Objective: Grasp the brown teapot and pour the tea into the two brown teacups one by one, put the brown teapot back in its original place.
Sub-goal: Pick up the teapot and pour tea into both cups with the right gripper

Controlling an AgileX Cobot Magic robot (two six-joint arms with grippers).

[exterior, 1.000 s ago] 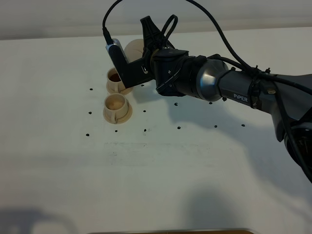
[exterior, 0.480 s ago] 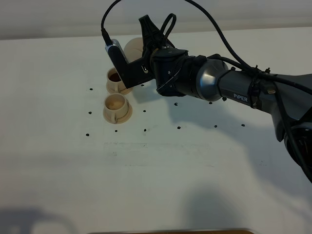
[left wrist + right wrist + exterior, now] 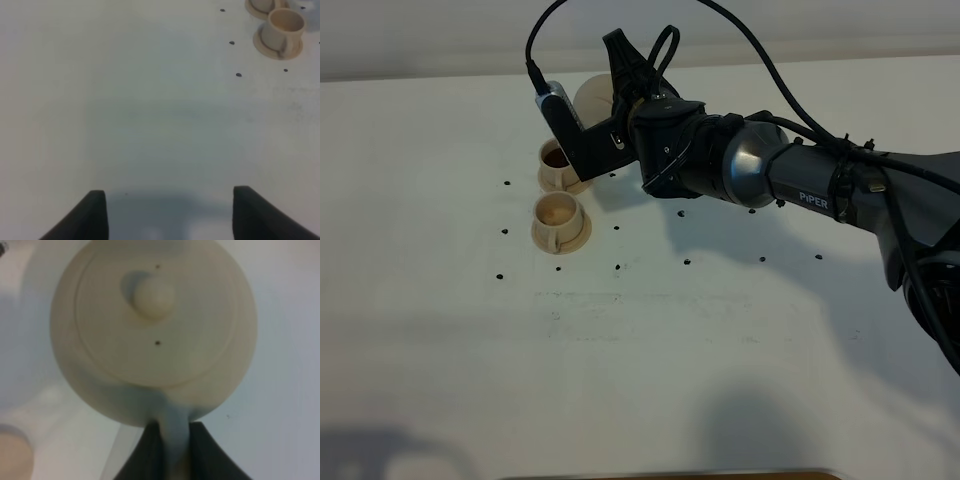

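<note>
I saw the brown teapot (image 3: 152, 330) held at the far left of the white tabletop (image 3: 650, 350), just behind the far teacup (image 3: 556, 165), which held dark tea (image 3: 556, 157). The right gripper (image 3: 172, 442) had its jaws pinching the teapot's handle. The near teacup (image 3: 558, 218) sat just in front. The left gripper (image 3: 169, 212) hung with its jaws spread.

The brown teapot (image 3: 590, 98) behind far teacup (image 3: 555, 166), near teacup (image 3: 558, 220) in front
</note>
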